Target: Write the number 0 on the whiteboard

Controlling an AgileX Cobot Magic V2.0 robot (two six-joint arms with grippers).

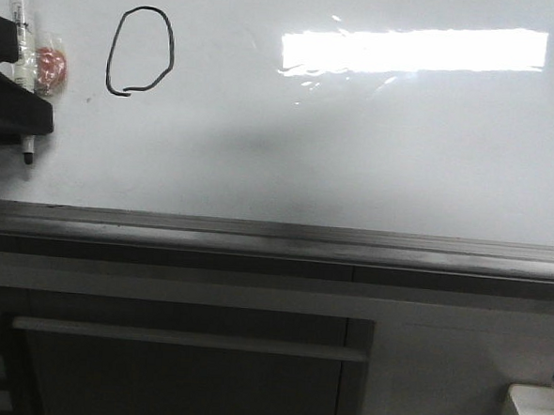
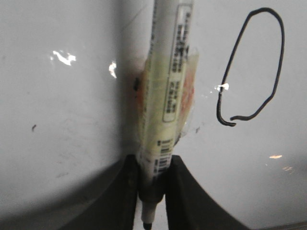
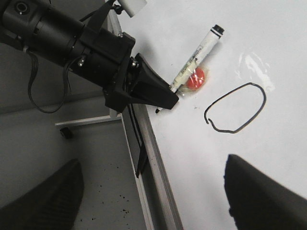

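So at the far left edge, the left end effector is pinching a white marker, black tip pointing down toward the near edge of the whiteboard. There's a clear wrapper with an orange-red blob in it lying on the board beside the marker. The tip sits just off to the left of the drawn 0, not touching it. The 0 is a thin black oval, kinda lopsided, with a little open tail at its lower left. Further right there's a bright rectangular glare on the board. The right end effector has its fingers spread wide, holding nothing.
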